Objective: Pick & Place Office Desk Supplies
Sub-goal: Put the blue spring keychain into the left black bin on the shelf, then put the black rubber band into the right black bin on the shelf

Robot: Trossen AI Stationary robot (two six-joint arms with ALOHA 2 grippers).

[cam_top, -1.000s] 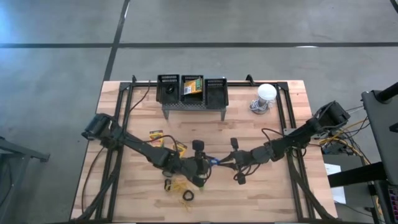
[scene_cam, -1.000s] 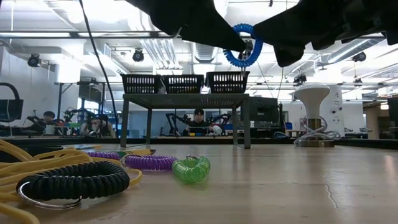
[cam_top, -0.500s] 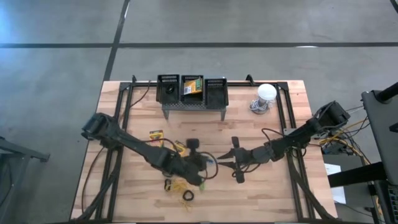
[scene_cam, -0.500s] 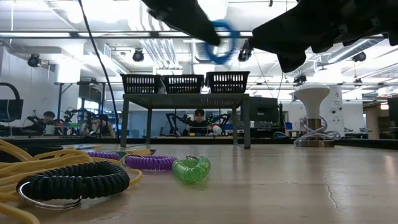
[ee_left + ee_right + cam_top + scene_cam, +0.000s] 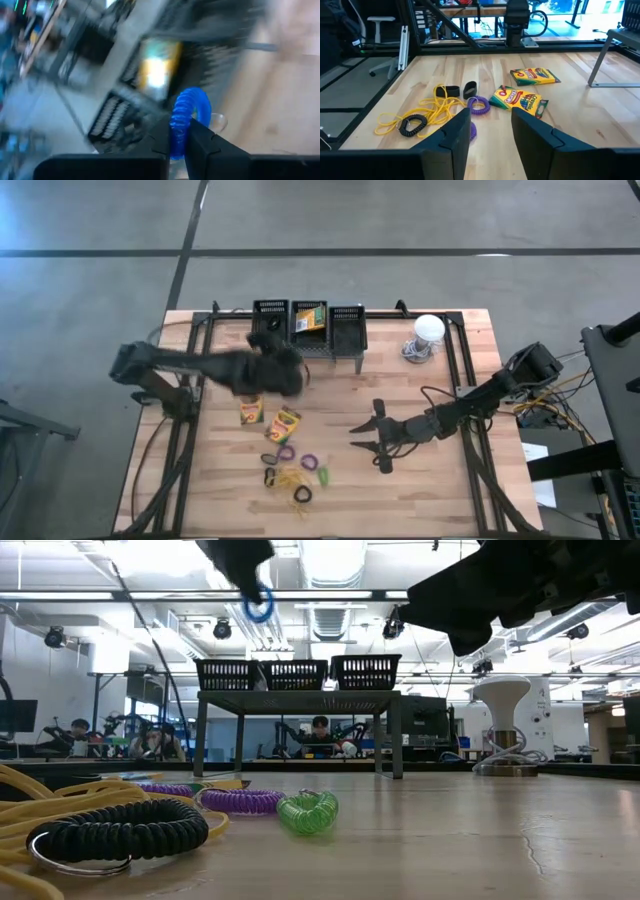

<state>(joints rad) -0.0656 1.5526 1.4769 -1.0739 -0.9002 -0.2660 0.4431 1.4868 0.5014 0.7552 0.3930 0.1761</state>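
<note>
My left gripper (image 5: 283,370) is up above the table's far left part, near the three black mesh baskets (image 5: 309,321), and is shut on a blue loop (image 5: 188,116). A crayon box (image 5: 308,318) lies in the middle basket. Two more crayon boxes (image 5: 250,411) (image 5: 283,422) lie flat on the table. Purple loops (image 5: 286,452), a green loop (image 5: 324,476), black loops (image 5: 269,477) and yellow bands (image 5: 290,480) lie near the front. My right gripper (image 5: 362,437) stands open at mid-table with nothing between its fingers, pointing toward the table's left. My left gripper pinches the blue loop's coil (image 5: 177,136) between its two fingers (image 5: 201,144). Most of the ring stands out past the fingertips. In the low view the loop (image 5: 258,605) hangs just under the gripper, high above the table.
The baskets stand on a grey perforated stand (image 5: 310,349) at the far edge. A white dome-shaped object (image 5: 428,330) sits at the far right. Black frame rails (image 5: 190,400) run along both sides of the table. Bare wood lies between the right gripper and the stand.
The two grippers were together at mid-table, both at the blue loop. My right gripper has opened and let go, staying in place. My left gripper has carried the loop up and toward the table's far left, to the baskets, turning from pointing sideways toward the right gripper.
</note>
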